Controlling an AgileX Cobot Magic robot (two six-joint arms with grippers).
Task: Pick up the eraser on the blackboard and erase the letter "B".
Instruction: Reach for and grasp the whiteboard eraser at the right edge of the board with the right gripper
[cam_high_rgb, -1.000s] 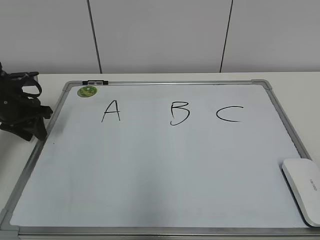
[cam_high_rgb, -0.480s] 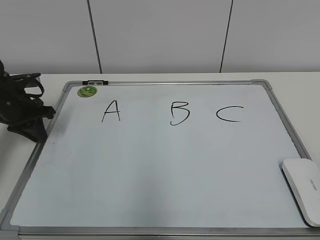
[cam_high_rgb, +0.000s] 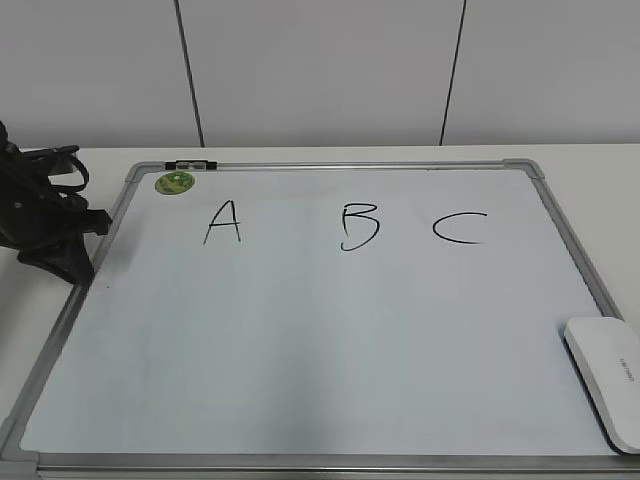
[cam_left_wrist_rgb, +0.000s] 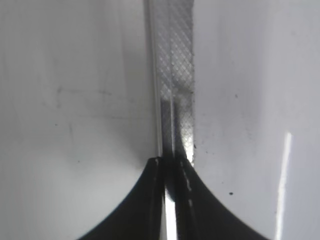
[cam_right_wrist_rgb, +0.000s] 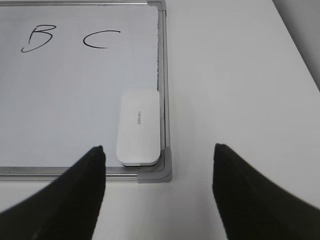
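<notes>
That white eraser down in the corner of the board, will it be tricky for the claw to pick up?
Probably a little. The eraser looks like a stiff, smooth plastic block, so it may slip between the fingers. It lies flat and low, so it should not roll or tip. It sits tight against the blackboard frame, which may crowd one finger of the open right gripper.

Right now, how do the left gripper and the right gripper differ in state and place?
The left gripper is shut on the blackboard frame at its left edge; the right gripper is open and holds nothing. The left touches the board; the right hangs off the board's corner, near the eraser. Both have dark fingers.
</notes>
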